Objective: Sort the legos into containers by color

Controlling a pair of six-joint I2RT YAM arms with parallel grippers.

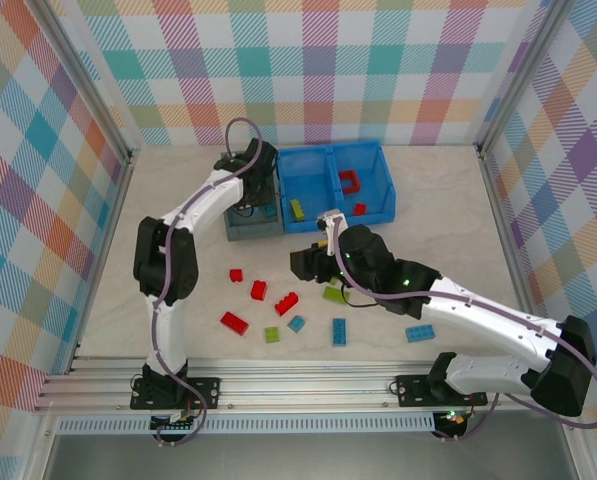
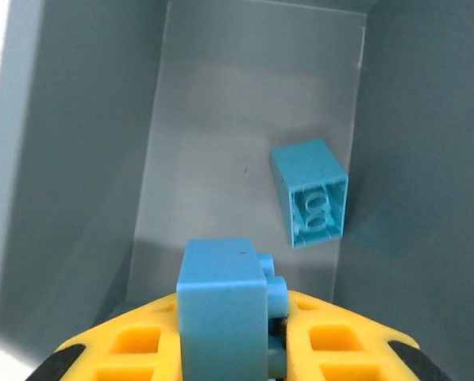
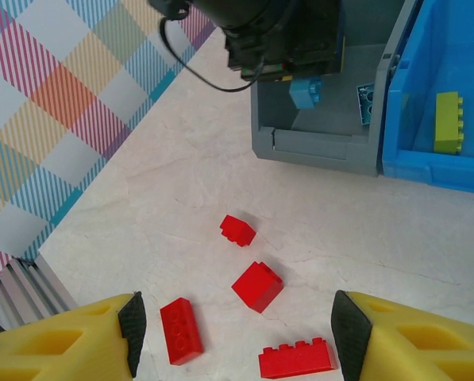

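Left fingers [image 2: 133,349] clamp a light blue plastic brick [image 2: 221,302] inside the dark grey plastic bin [image 2: 62,159]; best release it low. Right fingers [image 3: 403,333] gape, empty.

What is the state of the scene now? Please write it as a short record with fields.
left gripper: shut on a light blue studded plastic brick, over the dark grey rectangular plastic bin
grey bin contents: second light blue brick
right gripper: open, empty, above red bricks on the table
bright blue two-compartment plastic bin: lime green brick left; hollow red square frame and small red brick right
loose, in view: four red, two green bricks, three blue bricks
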